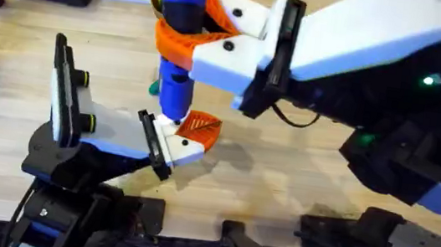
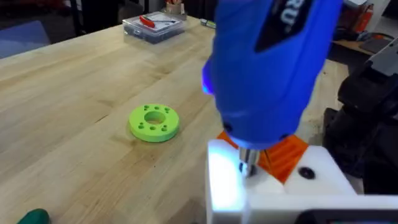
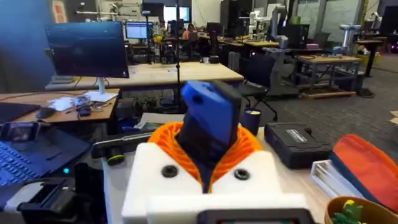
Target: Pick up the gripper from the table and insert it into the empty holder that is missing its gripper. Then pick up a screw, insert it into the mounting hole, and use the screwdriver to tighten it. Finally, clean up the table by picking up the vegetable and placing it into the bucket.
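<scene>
Here the right gripper (image 1: 206, 33) clamps the chunky blue screwdriver (image 1: 178, 68) upright, its metal tip (image 2: 248, 168) on the white holder (image 2: 261, 190), beside the orange ribbed gripper (image 1: 201, 126). The left gripper (image 1: 180, 146) is visible from overhead; it looks closed.

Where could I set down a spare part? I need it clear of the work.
Bare wood lies around the lime-green disc, between it and the clear plastic box at the far edge. It is crowded where the right hand holds the screwdriver upright over the left hand.
</scene>
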`<state>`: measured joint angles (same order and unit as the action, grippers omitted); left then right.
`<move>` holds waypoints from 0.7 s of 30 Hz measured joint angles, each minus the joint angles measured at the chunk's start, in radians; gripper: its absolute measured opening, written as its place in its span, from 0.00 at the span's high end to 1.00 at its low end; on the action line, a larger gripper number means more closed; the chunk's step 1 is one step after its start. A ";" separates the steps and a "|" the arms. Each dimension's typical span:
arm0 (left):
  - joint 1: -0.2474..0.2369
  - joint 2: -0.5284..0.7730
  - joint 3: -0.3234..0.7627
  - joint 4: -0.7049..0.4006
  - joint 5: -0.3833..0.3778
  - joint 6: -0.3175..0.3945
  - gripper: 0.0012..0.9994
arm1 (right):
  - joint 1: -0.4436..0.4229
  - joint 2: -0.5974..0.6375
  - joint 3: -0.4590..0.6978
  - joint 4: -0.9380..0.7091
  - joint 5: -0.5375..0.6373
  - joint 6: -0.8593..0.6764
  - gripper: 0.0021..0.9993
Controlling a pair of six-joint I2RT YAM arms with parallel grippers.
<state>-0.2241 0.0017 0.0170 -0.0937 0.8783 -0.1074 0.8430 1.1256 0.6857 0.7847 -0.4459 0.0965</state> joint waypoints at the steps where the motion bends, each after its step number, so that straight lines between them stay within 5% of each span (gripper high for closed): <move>1: 0.000 0.000 0.000 0.000 0.000 0.000 1.00 | 0.001 0.004 0.000 0.003 0.000 0.000 0.98; 21: 0.000 0.000 0.000 0.000 0.000 0.000 1.00 | 0.001 0.007 0.000 0.047 -0.001 0.000 0.98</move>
<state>-0.2241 0.0017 0.0170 -0.0937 0.8783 -0.1074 0.8443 1.1322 0.6857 0.8312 -0.4465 0.0963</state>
